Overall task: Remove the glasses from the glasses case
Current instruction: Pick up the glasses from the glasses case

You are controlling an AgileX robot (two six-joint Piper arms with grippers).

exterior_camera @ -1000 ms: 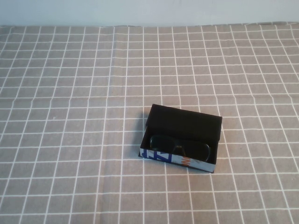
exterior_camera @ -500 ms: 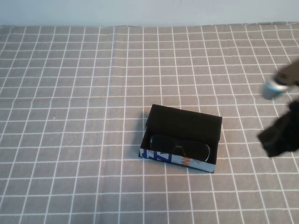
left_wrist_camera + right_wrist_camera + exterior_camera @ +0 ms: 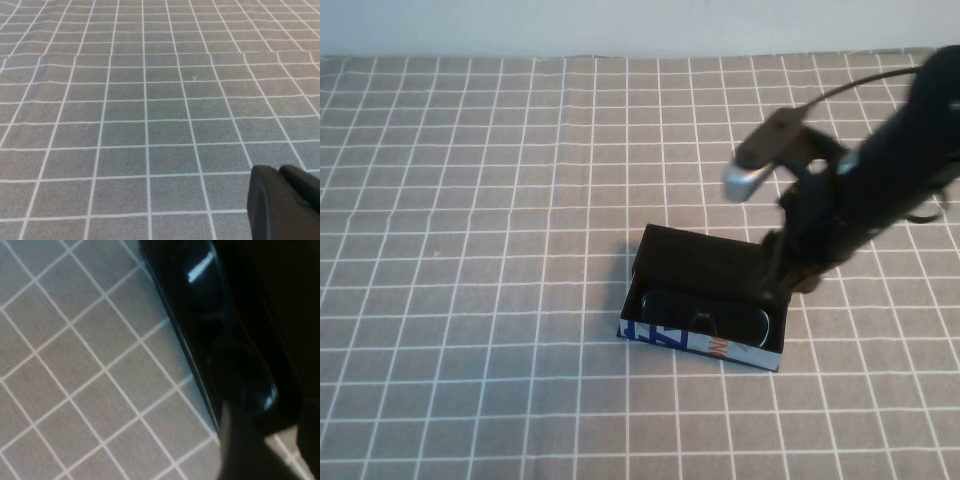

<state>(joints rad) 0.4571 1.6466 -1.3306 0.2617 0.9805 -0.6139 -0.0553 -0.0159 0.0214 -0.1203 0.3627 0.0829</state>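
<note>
Checked cloth (image 3: 470, 200), right hand (image 3: 778, 290) over glasses (image 3: 705, 312)

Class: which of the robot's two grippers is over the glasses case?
The right gripper, at the glasses case's right end; the left gripper hangs over bare cloth.

Black glasses (image 3: 705, 312) lie, apparently folded, inside open glasses case (image 3: 665, 335).

right pincer (image 3: 782, 285) hangs low mid-table on its slanted arm; left pincer (image 3: 282, 202) hovers apart.
</note>
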